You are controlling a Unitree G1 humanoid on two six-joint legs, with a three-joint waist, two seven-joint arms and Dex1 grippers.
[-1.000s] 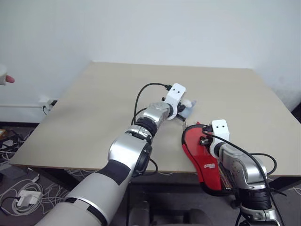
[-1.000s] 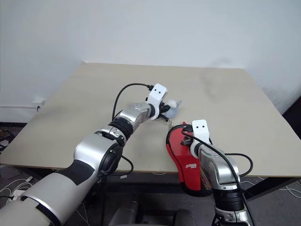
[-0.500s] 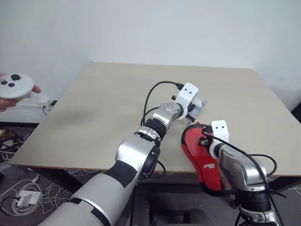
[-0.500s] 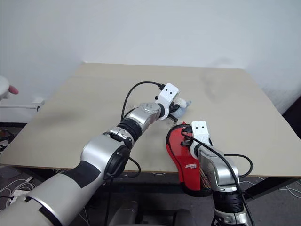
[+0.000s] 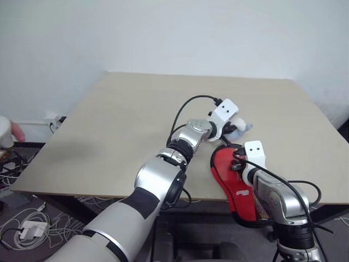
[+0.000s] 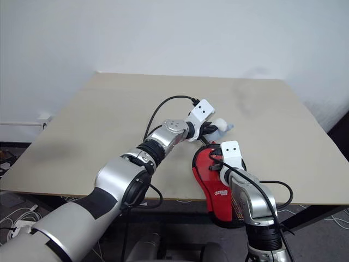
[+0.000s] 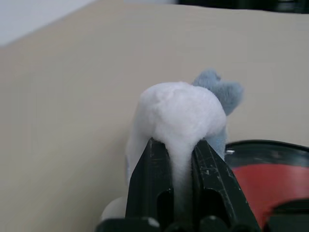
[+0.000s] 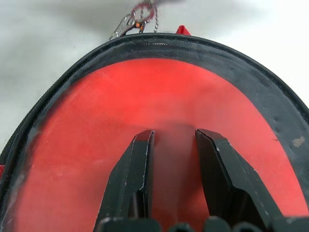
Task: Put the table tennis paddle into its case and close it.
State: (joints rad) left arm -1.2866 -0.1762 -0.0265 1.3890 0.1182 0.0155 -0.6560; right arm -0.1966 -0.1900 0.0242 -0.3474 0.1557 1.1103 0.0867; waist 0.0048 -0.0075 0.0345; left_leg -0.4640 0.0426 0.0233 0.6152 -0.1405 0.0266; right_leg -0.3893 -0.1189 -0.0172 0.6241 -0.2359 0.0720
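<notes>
Lying flat at table [image 5: 109, 125] edge, case [image 5: 232, 188] under right gripper [image 8: 171, 159], fingers parted. Left gripper [image 7: 174, 159] pinching plush toy [image 7: 181, 113]. Zipping seemingly remaining.

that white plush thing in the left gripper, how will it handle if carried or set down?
Probably soft: the plush toy bulges around the left gripper pinching it. Likely light for its size. Looks fuzzy, so unlikely to slip or roll on the table.

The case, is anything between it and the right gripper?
Nothing visible. The right gripper has its open fingers directly over the red face of the case. The white and grey plush toy, pinched in the left gripper, is beside the case's far end, not in between.
</notes>
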